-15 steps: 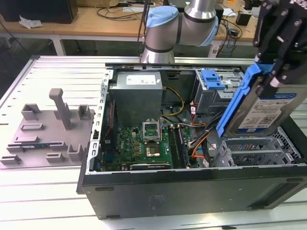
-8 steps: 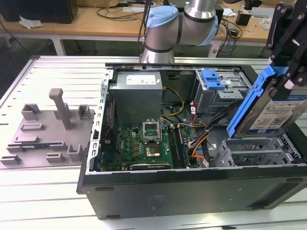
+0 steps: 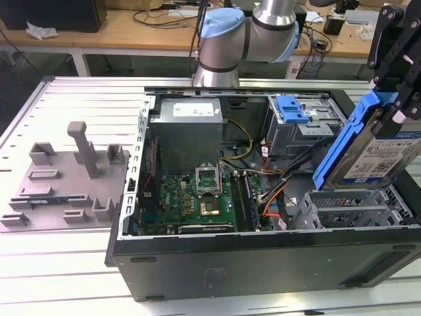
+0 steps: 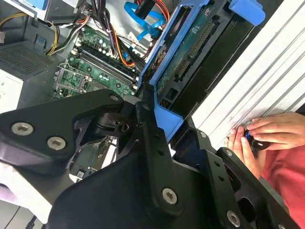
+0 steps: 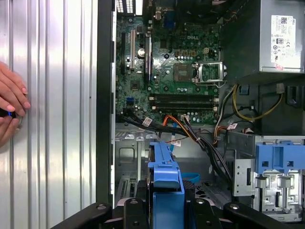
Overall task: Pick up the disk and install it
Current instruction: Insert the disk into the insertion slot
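The ribbed metal table point(image 3: 85, 92) carried an open computer case point(image 3: 263, 263) lying on its side, with a grey fixture plate point(image 3: 72, 184) of pegs and slots just beside it on the exterior view's left. Behind stood a wooden workbench point(image 3: 131, 29) strewn with cables. Inside the case I could see the green motherboard point(image 3: 191, 197) and the grey power supply point(image 3: 191, 131). At the exterior view's right the gripper point(image 3: 398, 99) had its fingers closed against the blue frame of the disk point(image 3: 378, 148), holding it tilted in the air over the metal drive cage point(image 3: 348, 207), label facing out. In the second wrist view, 1 person's hands point(image 4: 267, 133) rested on the table's edge outside the case.
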Tool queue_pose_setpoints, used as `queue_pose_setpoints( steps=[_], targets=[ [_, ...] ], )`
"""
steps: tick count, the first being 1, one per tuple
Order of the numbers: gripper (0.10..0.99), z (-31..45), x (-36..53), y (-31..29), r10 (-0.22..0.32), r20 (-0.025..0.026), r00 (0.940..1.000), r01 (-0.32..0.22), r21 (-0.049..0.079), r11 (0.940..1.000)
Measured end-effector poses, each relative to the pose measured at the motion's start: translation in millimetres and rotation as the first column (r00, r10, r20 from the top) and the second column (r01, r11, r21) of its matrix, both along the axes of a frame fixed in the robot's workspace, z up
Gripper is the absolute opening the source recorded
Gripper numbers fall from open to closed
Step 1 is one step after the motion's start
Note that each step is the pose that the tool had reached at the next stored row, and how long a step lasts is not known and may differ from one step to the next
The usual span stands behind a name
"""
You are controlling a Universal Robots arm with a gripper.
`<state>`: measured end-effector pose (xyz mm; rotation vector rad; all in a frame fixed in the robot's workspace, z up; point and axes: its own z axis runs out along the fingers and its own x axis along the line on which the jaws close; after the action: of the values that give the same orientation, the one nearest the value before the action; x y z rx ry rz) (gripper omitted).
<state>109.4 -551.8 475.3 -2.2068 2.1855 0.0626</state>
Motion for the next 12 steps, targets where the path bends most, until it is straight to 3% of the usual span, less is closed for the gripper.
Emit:
queue_pose_setpoints(
  steps=[12],
  targets=[
    [0.365,-1.9,0.2,-0.6,0.000,0.0000,1.0000,0.000,-0.002,1.0000]
  ],
)
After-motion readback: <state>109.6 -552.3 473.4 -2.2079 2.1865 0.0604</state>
